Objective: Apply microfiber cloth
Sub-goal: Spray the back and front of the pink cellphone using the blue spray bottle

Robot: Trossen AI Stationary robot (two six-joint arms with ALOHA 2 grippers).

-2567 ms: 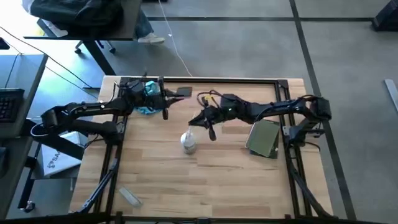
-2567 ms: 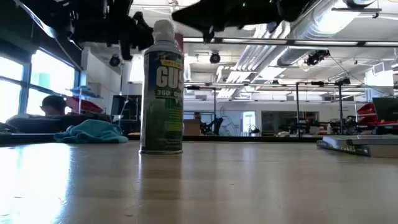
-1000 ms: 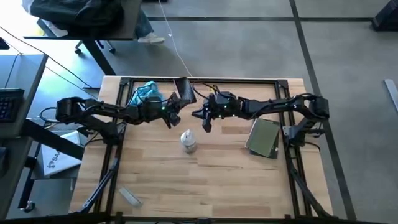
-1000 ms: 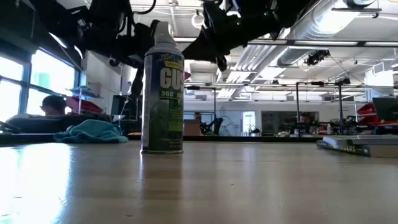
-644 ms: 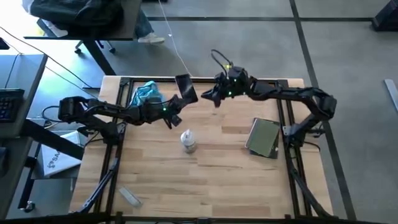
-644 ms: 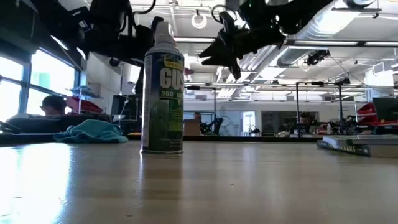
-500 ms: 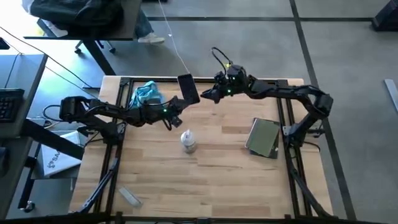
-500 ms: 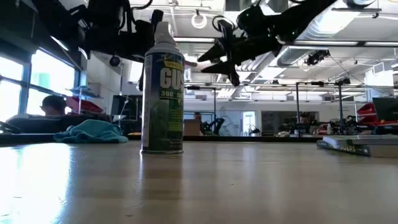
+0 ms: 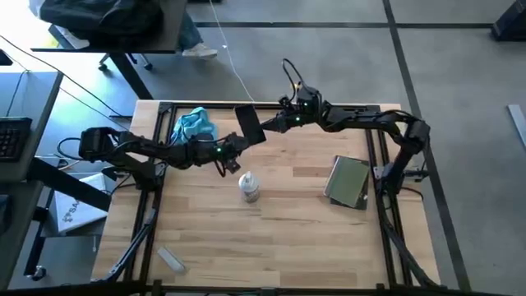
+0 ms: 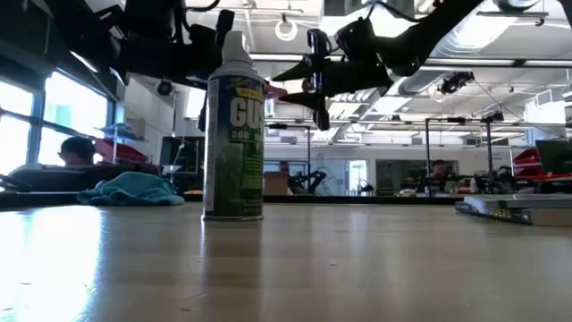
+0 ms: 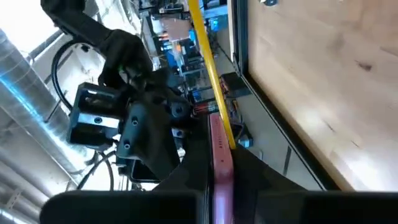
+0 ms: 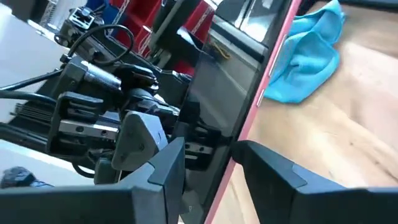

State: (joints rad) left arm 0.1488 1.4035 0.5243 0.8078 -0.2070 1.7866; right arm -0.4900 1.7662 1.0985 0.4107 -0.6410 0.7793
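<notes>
The microfiber cloth (image 9: 192, 127) lies crumpled on the wooden table (image 9: 271, 230) near its far left corner, teal and untouched, with neither hand on it. In the low view it sits as a low heap (image 10: 131, 189) at the far edge, left of the spray can (image 10: 234, 127).

Both arms reach toward the middle of the far side of the table, above its surface. The left hand (image 9: 238, 141) is clamped on the lower part of a phone (image 9: 249, 125), a dark slab with a pink edge, held up in the air and tilted. From the left wrist view the pink edge of the phone (image 11: 219, 163) runs straight up between that hand's two dark fingers. The right hand (image 9: 274, 123) comes at the phone from the other side; its fingers stand apart, one on each side of the phone's pink edge (image 12: 264, 81), and whether they touch it I cannot tell. Beyond the phone, the right wrist view shows the cloth (image 12: 310, 48) on the wood.

The spray can (image 9: 248, 187) stands upright near the table's middle, just in front of the left hand. A grey-green pad (image 9: 348, 182) lies flat toward the right side, well apart from the cloth. A small pale object (image 9: 172, 259) lies near the front left corner
</notes>
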